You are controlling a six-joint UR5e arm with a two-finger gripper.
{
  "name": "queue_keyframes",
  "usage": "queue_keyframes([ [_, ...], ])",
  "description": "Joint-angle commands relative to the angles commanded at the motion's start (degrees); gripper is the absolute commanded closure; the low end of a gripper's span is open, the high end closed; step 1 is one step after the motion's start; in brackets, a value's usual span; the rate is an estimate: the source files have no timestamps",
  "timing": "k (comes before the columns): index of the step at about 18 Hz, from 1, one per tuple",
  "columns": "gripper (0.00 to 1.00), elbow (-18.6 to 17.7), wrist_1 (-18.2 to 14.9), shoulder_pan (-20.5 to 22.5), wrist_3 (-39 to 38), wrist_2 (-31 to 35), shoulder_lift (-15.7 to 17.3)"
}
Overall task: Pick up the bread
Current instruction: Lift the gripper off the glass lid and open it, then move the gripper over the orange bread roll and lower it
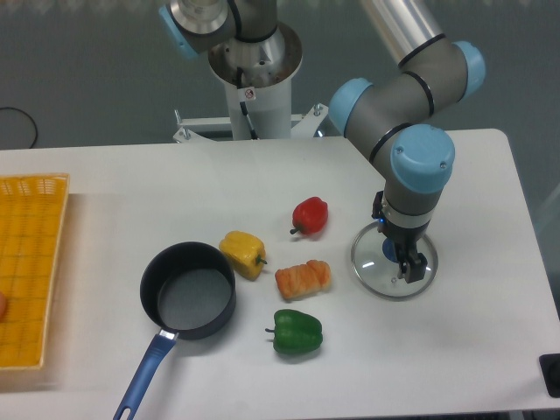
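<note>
The bread (303,279) is a small orange-tan ridged loaf lying on the white table near the middle, between the yellow pepper and the glass lid. My gripper (411,268) hangs to its right, pointing down over the round glass lid (372,264), well apart from the bread. Its fingers hang well above the lid's centre, where a blue knob shows. They are open, not closed on that knob.
A yellow pepper (242,253), a red pepper (310,215) and a green pepper (297,332) ring the bread. A dark pot with a blue handle (187,291) stands left of them. A yellow basket (31,262) sits at the table's left edge.
</note>
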Motion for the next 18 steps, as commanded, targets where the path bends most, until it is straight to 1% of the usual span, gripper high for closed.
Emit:
queue_keyframes([
  [6,0.0,-0.7,0.17,-0.18,0.17,-0.7,0.35],
  [9,0.0,-2.98,1.66,0.44,-0.18,-5.88,0.88],
  [10,0.0,-3.34,2.37,0.35,-0.35,-6.06,1.57],
  [11,0.0,-3.34,2.37,0.44,-0.26,-5.8,1.76],
  [16,0.0,-3.6,2.46,-0.26,-3.34,-4.57,1.41],
  [18,0.0,-4.74,2.81,-1.22,-3.34,-4.48,1.58],
])
